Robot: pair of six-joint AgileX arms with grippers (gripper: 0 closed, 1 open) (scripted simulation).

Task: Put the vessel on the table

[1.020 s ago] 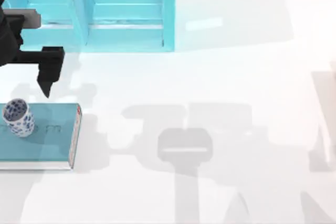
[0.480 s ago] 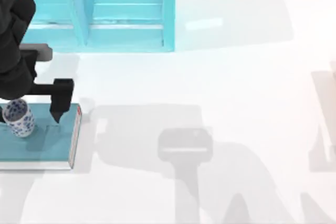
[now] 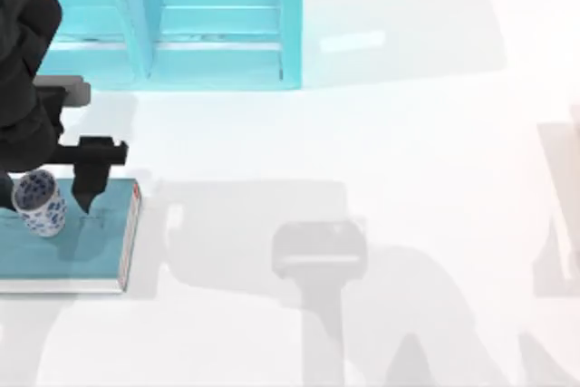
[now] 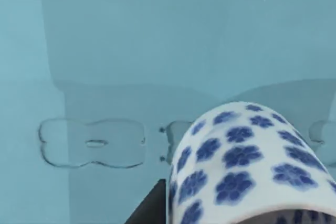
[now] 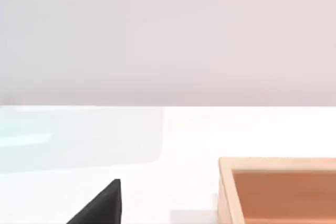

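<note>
Overhead, the left end effector straddled the vessel on the teal book at the worktop's left; whether it gripped, I cannot tell. Its wrist camera showed blue flowers on white.

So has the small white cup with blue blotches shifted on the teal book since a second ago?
Yes: the cup has shifted slightly toward the book's red-marked spine.
</note>
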